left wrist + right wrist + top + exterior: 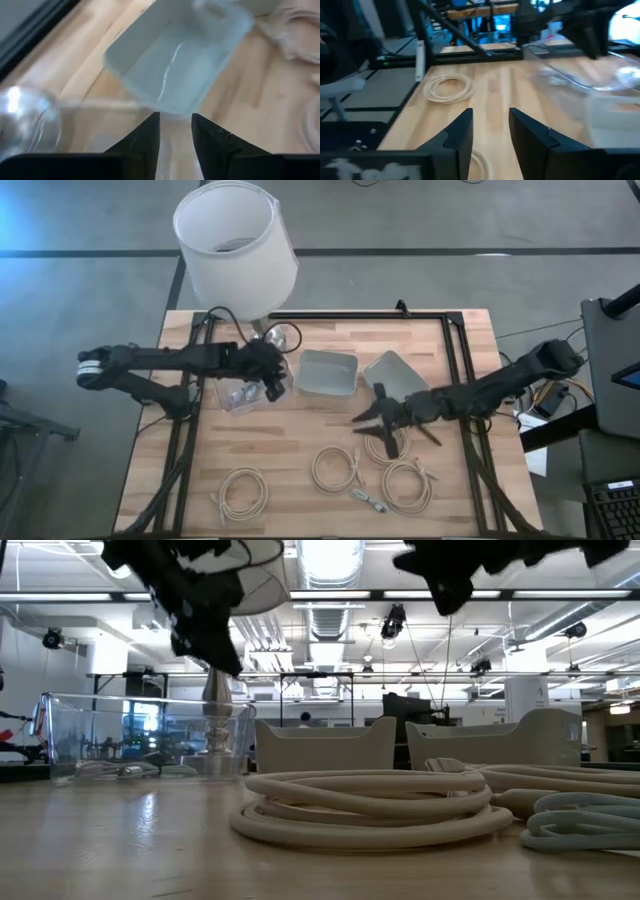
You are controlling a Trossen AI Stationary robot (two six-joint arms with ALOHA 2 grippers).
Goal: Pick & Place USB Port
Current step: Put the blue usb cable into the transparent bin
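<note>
- High view gives us the whole wooden table: a clear bin at the left, a grey tray in the middle, a second tray tipped beside it, and four coiled cables along the near side
- High view also shows a white lamp shade over the table's far edge; in the low view we see its stem behind the bin and part of the shade above
- Low view shows us something pale lying in the clear bin, too blurred to name, and one coil filling the foreground
- Left wrist view looks past parted fingers down onto the grey tray, with the bin's clear wall just before them
- We see the left gripper released and empty, its arm stretched from the left edge over the bin's right rim
- We see the right gripper part open with nothing held, above the table between the tipped tray and the cables, its arm reaching in from the right
- Which item is the USB port, we cannot tell
</note>
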